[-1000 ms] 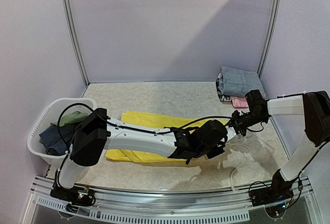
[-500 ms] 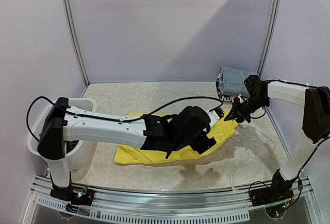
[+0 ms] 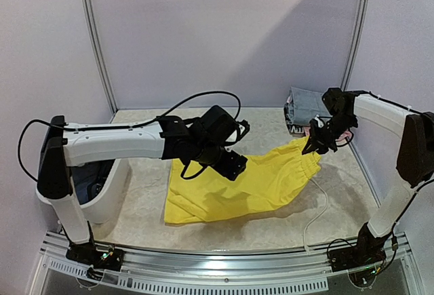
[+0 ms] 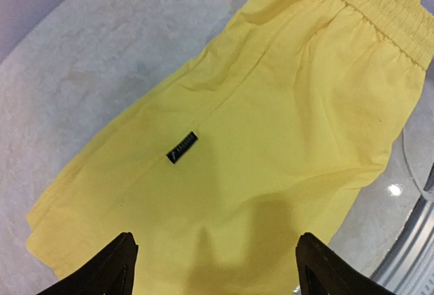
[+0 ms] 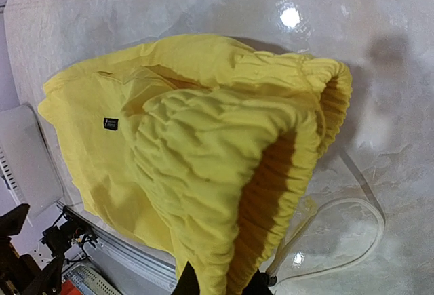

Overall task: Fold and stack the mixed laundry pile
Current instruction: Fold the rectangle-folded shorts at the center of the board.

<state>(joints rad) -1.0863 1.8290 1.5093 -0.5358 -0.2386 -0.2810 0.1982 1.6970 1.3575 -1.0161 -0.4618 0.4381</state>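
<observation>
From my end, the yellow shorts point(image 3: 237, 190) lie spread over the middle of the desk. Their elastic waistband point(image 5: 224, 152) is lifted toward the right edge and the leg hems trail toward the near left. The right gripper point(image 3: 316, 144) is clamped on a bunched end of that waistband. The left gripper point(image 4: 217, 268) hangs above the cloth with its fingers spread and nothing between them.

The fabric looks thin, light and limp. It sags between the raised end and the desk, so I expect it to drape and crease rather than keep a fold by itself. The gathered waistband is the thickest part and probably the surest place to pinch. For the second hold I'd take the opposite waistband corner or a leg hem (a single layer could slip).

A small black tag point(image 4: 182, 147) is sewn on the front, and its pale lettering is too small for me to read. A folded grey piece point(image 3: 306, 105) sits in the far right corner.
</observation>
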